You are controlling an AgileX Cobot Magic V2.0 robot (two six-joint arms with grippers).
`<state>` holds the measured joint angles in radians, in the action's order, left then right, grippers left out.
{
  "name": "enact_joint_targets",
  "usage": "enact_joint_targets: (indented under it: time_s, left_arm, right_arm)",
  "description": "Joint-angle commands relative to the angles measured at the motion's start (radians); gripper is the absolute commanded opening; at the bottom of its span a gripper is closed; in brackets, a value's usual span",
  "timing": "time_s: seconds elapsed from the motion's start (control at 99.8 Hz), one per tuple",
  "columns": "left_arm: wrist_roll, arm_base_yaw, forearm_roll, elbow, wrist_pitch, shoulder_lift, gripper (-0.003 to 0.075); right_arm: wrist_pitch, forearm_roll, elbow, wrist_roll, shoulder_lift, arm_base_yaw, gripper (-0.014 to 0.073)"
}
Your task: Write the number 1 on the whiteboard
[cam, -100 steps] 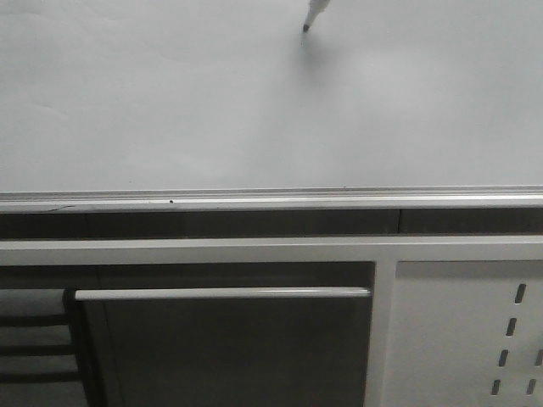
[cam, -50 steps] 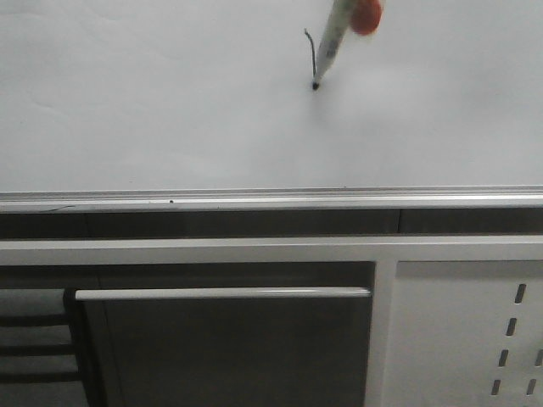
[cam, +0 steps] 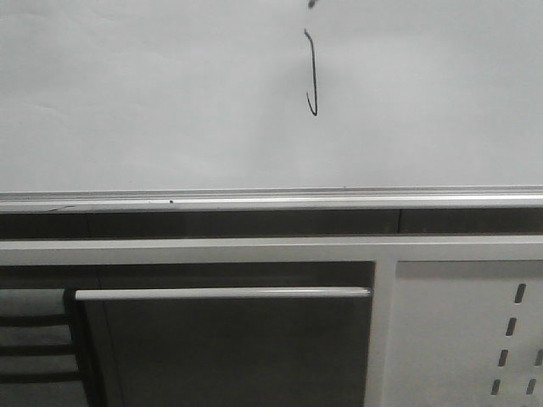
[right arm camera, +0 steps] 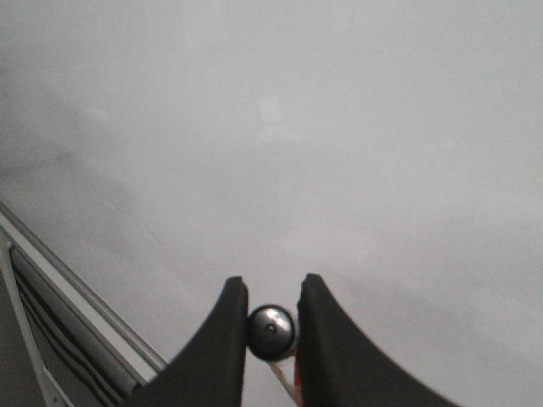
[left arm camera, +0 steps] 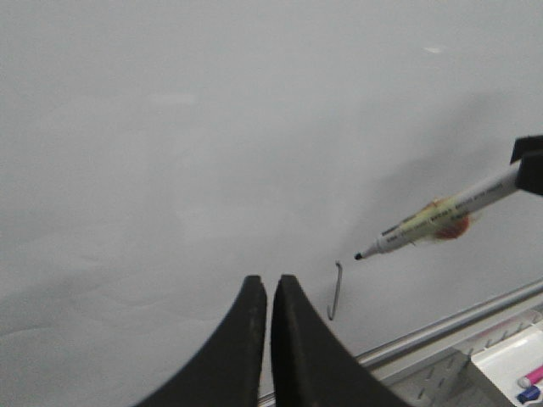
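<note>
Look at the whiteboard (cam: pixel 153 102) first, because it is the biggest thing here. Its silver rail (cam: pixel 254 200) runs along its near edge, and below the rail sits a white panel with slanted slots (cam: pixel 475 339).

On the whiteboard, a little way above the rail, you can now see the number 1 (cam: pixel 312 75). Half a second ago it was only a short mark and the pen tip was touching the board at its low end. Now the line is longer, with a small hook at the bottom, and the pen (left arm camera: pixel 441 222) has lifted off. In the left wrist view its black tip floats just beside the top of the line, not touching it.

Your right gripper (right arm camera: pixel 271 326) pinches the pen, with the round pen end squeezed between its two fingers. Your left gripper (left arm camera: pixel 267 292) has its fingers pressed nearly together and grips nothing. It hangs over the whiteboard near the number.

I think the writing is done, so you can likely take the pen away.
</note>
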<state>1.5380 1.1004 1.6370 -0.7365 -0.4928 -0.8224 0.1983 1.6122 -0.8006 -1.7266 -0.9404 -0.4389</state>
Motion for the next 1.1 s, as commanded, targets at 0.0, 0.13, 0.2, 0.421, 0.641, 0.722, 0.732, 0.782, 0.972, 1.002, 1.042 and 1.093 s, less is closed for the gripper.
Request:
enact_joint_targets:
  time_s: [0.0,0.13,0.2,0.421,0.641,0.722,0.732,0.782,0.972,1.002,1.042,1.093]
  left_arm:
    - [0.001,0.006,-0.060,-0.027,0.094,-0.011,-0.0018]
    - [0.001,0.006,-0.061,-0.027,0.182,-0.042,0.0045]
    - [0.001,0.006,-0.061,-0.027,0.224,-0.058,0.0116]
    - [0.001,0.006,-0.061,-0.027,0.363,-0.106,0.0315]
    - [0.001,0.006,-0.097,-0.027,0.486,-0.210,0.0325]
    - [0.001,0.008,-0.106,-0.027,0.498,-0.236,0.0325]
    - [0.001,0.008,-0.108,-0.027,0.499,-0.239,0.0325]
    - [0.001,0.008,-0.116,-0.027,0.508,-0.247,0.0325]
    - [0.001,0.008,-0.139,-0.027,0.516,-0.258,0.0325]
    - [0.001,0.008,-0.146,-0.027,0.506,-0.258,0.0325]
    - [0.001,0.008,-0.149,-0.027,0.499,-0.258,0.0324]
    - [0.001,0.008,-0.157,-0.027,0.485,-0.258,0.0324]
  right_arm:
    - [0.031,0.028,-0.033,0.061,0.058,0.001,-0.0064]
    - [0.122,-0.044,-0.033,0.180,0.075,0.001,-0.0064]
    - [0.196,-0.174,-0.033,0.318,0.073,0.001,-0.0064]
    - [0.379,-0.405,-0.035,0.545,0.051,0.001,-0.0063]
    - [0.446,-0.407,-0.035,0.571,0.051,0.001,-0.0064]
    - [0.448,-0.407,-0.035,0.571,0.051,0.001,-0.0064]
    - [0.448,-0.407,-0.035,0.571,0.051,0.001,-0.0064]
    - [0.448,-0.407,-0.035,0.571,0.051,0.001,-0.0064]
    - [0.465,-0.407,-0.035,0.571,0.051,0.001,-0.0064]
    - [0.465,-0.407,-0.035,0.571,0.051,0.001,-0.0064]
    - [0.465,-0.407,-0.035,0.571,0.051,0.001,-0.0064]
    - [0.465,-0.407,-0.035,0.571,0.051,0.001,-0.0064]
